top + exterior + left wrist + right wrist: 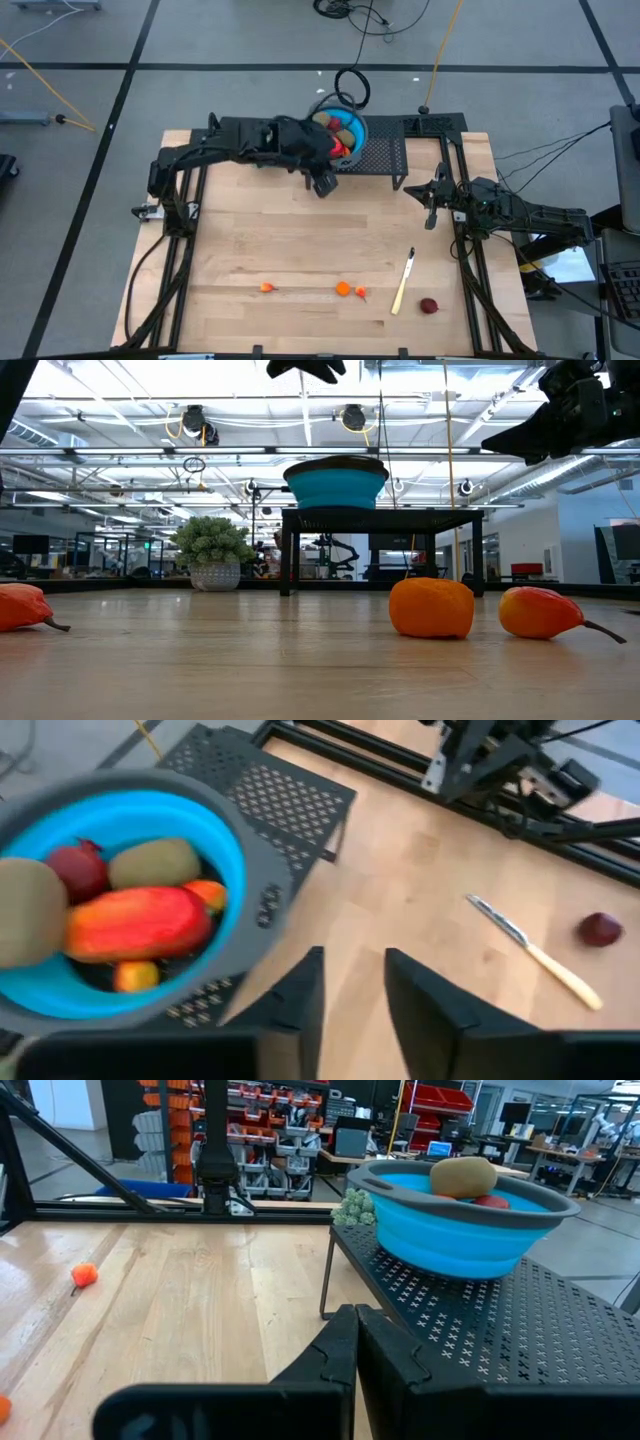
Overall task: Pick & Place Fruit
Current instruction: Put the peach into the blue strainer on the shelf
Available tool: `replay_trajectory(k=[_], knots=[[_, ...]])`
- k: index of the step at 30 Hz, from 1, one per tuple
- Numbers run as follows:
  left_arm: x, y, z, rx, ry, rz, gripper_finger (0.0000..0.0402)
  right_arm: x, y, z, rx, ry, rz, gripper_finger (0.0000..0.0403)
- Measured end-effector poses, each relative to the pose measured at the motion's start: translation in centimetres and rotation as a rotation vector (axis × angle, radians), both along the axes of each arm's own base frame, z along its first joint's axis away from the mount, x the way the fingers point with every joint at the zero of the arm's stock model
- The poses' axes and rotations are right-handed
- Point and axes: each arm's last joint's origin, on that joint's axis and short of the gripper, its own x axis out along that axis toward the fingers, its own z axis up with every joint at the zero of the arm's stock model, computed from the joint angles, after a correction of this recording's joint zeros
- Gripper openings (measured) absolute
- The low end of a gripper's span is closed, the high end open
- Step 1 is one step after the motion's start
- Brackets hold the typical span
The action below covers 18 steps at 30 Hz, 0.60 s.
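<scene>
Wooden tabletop (300,250) carried, from left to right, a small orange fruit (266,288), two more orange pieces (349,290), a knife (403,283) and a dark red round fruit (429,306). Above its far edge the left gripper (322,184) hung empty with fingers (300,1005) slightly parted, just beside the blue bowl (358,128) holding the red-orange piece (140,923) and other fruit on a black perforated stand (385,155). Farther right, the right gripper (432,205) was pressed together over the table's right edge.

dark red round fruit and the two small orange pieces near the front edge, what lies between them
In the high view, a cream-handled knife lies between the dark red round fruit and the two small orange pieces, slanted on the wooden table.
</scene>
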Motion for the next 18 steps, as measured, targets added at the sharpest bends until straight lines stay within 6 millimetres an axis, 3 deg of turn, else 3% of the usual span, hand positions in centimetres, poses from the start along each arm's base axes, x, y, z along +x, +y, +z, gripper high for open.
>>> replay_trajectory(k=[8,13,18], knots=[[0.2,-3.7,-0.2,-0.036,-0.009,0.001,0.0010,0.0,0.2,0.0,0.006,0.001,0.078,0.0000],[0.5,-5.7,-2.3,-0.106,0.036,0.044,0.0010,0.1,0.5,0.0,0.015,0.001,0.185,0.0000],[0.6,-8.1,-5.5,-0.179,0.118,0.086,0.0004,0.1,0.7,-0.2,0.021,0.013,0.228,0.0000]])
